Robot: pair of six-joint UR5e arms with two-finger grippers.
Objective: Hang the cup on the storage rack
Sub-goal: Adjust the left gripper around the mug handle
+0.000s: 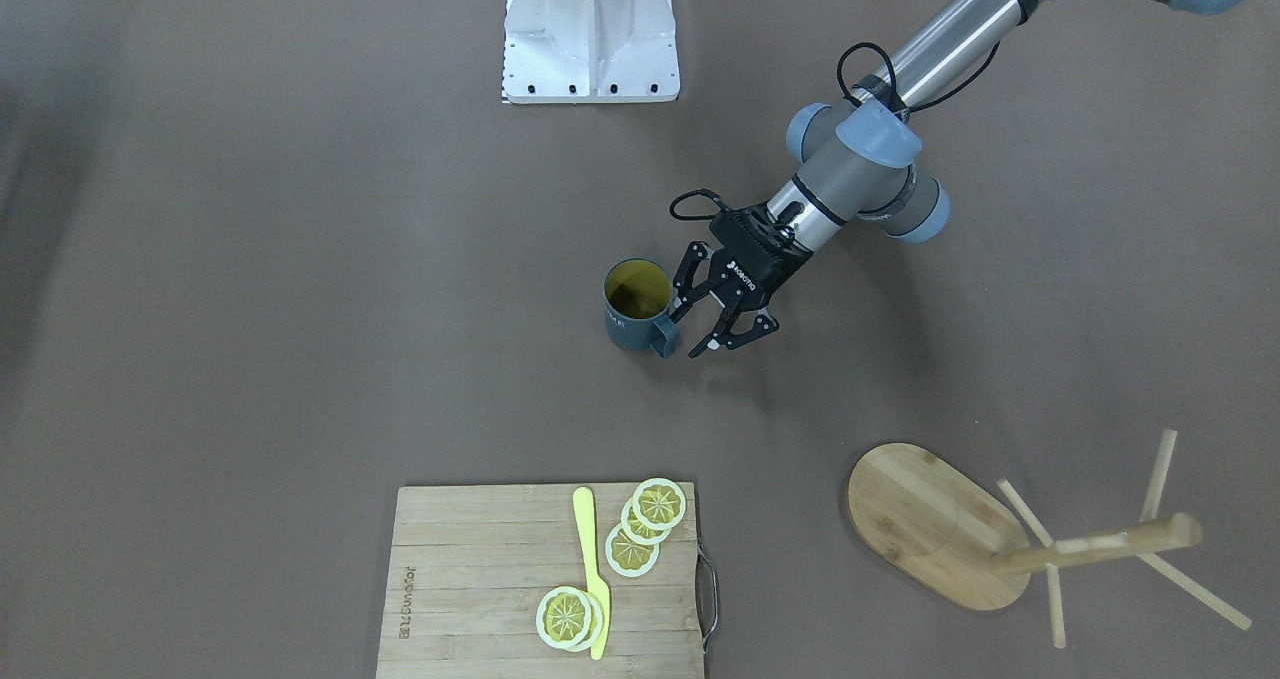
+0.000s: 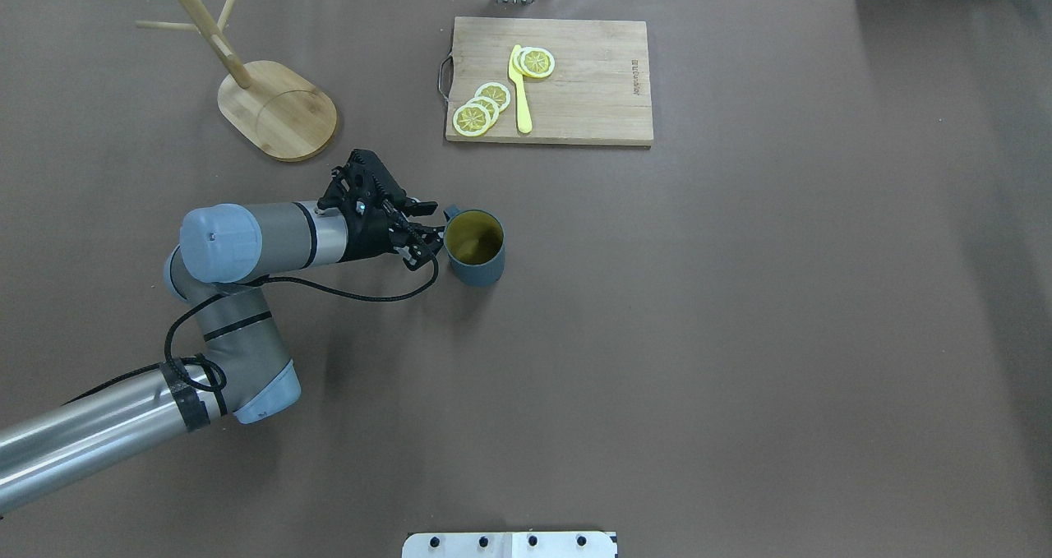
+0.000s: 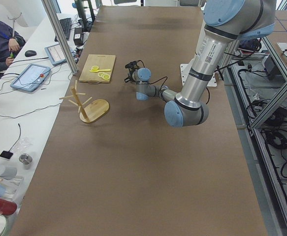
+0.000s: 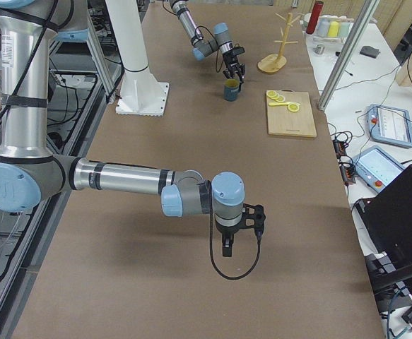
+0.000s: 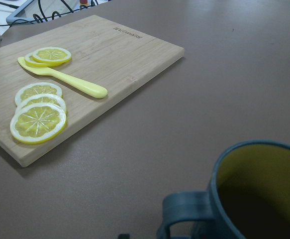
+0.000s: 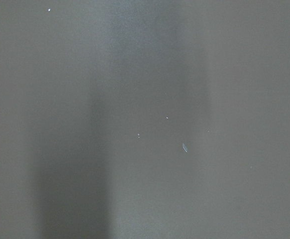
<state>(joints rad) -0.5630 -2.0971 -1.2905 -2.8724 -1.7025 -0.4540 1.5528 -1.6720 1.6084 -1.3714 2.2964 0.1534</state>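
Brown matte desk in a lab room, white bench along the far edge. Counted: one cup, one storage rack, one cutting board with five lemon slices and one yellow knife. Cup upright near the desk's middle, well apart from every edge. Rack upright near the far left corner; board at the far edge's middle. Left gripper just beside the cup's handle, jaws half open, holding nothing. Right gripper over the right end, its jaws wide open. Only bare surface between cup and rack.
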